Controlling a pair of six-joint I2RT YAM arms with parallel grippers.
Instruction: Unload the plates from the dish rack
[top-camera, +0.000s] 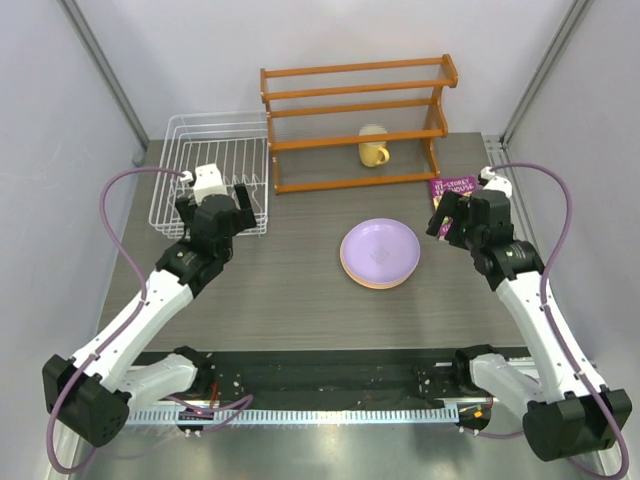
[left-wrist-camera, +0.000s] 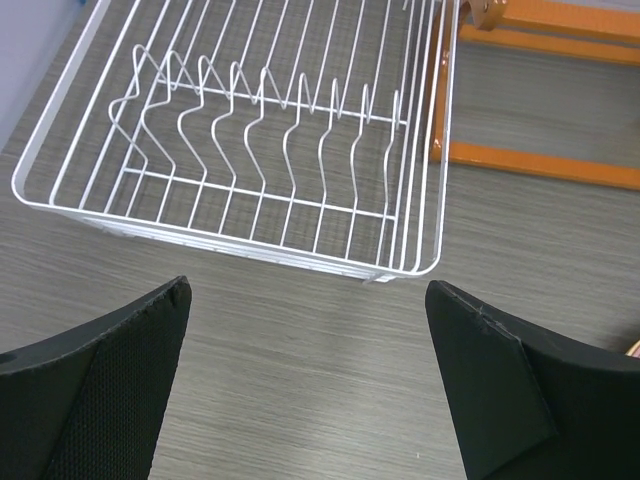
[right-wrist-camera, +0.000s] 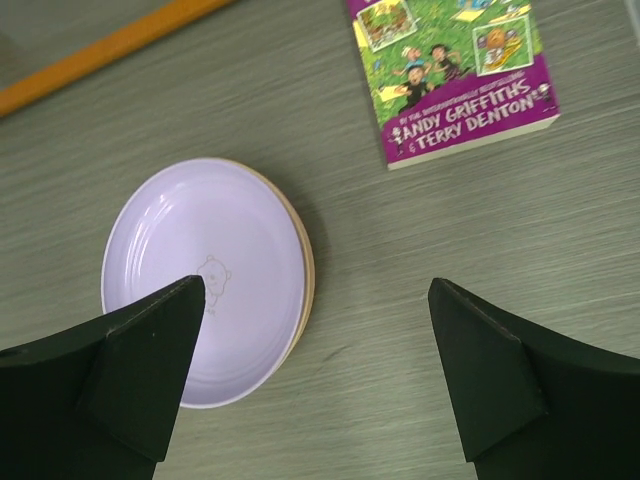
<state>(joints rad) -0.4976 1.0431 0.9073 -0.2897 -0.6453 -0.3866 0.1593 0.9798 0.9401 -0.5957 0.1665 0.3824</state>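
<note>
The white wire dish rack stands at the back left and holds no plates; in the left wrist view its upright dividers are bare. A stack of plates lies flat on the table's middle right, a lavender plate on top and a yellow-orange rim showing beneath. No pink plate shows. My left gripper is open and empty just in front of the rack. My right gripper is open and empty above the table, right of the stack.
An orange wooden slatted shelf stands at the back, with a yellow mug on the table behind its slats. A purple book lies at the right, also in the right wrist view. Walls close in both sides.
</note>
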